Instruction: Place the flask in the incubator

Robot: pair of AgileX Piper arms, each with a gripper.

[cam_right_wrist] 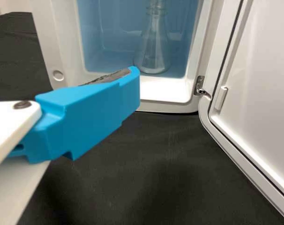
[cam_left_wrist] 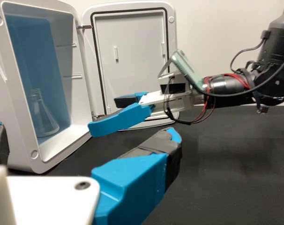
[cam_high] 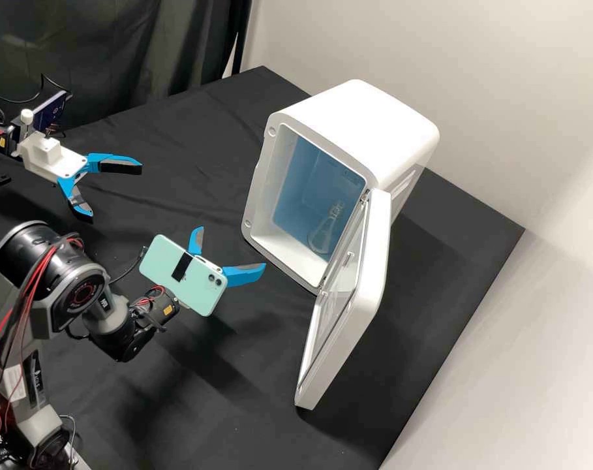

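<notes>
Though the flask [cam_right_wrist: 153, 42] stood, apparently upright, in the incubator [cam_high: 374, 130] ahead of the spread, empty right gripper [cam_high: 231, 248], slamming the door [cam_high: 368, 261] beside it could topple the glass.

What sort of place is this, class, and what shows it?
Probably a robotics laboratory: a glass flask stands inside a small white incubator with its door open, on a black bench.

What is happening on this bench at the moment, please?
The clear glass conical flask already stands upright inside the white box-shaped incubator with a blue interior, whose door is wide open. Neither arm holds anything: the right gripper is just in front of the opening, fingers open, and the left gripper is farther back over the black bench, also open.
</notes>
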